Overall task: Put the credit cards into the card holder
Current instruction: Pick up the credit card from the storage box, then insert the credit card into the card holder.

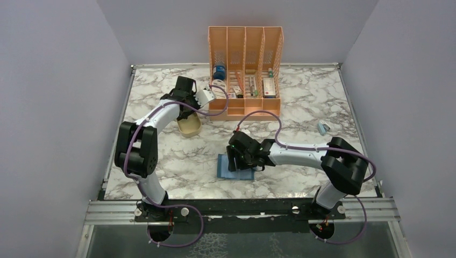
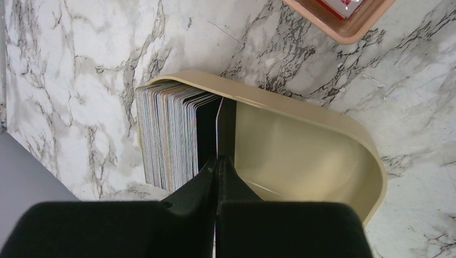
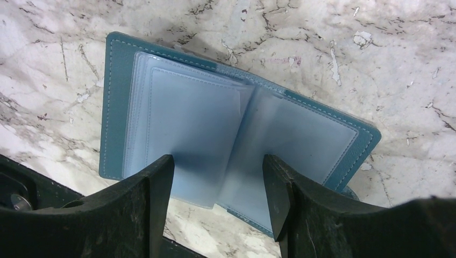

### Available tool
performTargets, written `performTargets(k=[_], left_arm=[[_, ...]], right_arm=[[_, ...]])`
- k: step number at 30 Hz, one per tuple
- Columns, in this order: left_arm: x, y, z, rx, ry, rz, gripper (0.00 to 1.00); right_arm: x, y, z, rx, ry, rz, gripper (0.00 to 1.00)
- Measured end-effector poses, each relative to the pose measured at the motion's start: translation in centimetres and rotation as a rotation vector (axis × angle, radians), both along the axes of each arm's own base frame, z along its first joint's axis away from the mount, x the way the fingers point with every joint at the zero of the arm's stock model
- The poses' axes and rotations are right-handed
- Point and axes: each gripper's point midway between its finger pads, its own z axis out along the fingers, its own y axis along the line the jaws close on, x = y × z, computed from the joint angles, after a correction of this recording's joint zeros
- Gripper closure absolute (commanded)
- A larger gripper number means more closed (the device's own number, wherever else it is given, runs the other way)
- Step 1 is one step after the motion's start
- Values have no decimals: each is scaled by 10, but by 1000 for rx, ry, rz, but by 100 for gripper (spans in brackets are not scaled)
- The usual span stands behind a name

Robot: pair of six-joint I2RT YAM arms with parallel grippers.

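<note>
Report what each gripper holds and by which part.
Left gripper pinches one credit card by its top edge. Right gripper holds nothing, fingers open over the card holder.

No readable text; boxes in orange organiser labelled (print too small to read).

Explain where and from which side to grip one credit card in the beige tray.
Probably pinch the top edge of the end card, from above on the tray's bare side: the credit cards stand on edge, packed face to face, leaving it exposed.
</note>
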Motion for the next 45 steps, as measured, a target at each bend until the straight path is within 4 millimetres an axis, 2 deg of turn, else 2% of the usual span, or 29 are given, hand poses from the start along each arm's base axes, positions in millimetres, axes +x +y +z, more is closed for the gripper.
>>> performTargets(k=[10, 17, 22, 30, 33, 35, 41, 45], left_arm=[[-3, 1, 9, -23, 9, 59, 100], [0, -7, 56, -151, -63, 162, 100], [-8, -20, 92, -318, -91, 245, 100], [-33, -50, 121, -601, 1, 351, 100], [-47, -69, 120, -721, 105, 380, 100], [-61, -82, 113, -798, 190, 389, 100], [-128, -117, 75, -929, 458, 424, 100], [-157, -139, 68, -998, 557, 432, 100]], right_arm=[[-5, -2, 2, 25, 9, 1, 38], [-11, 2, 10, 75, 17, 23, 38], [-11, 5, 21, 110, 7, 30, 39], [-9, 8, 45, 164, -35, 32, 58], [-7, 6, 48, 163, -49, 29, 64], [-6, 4, 50, 163, -60, 25, 66], [-3, -5, 46, 135, -84, 0, 70], [-2, -14, 37, 105, -89, -24, 72]])
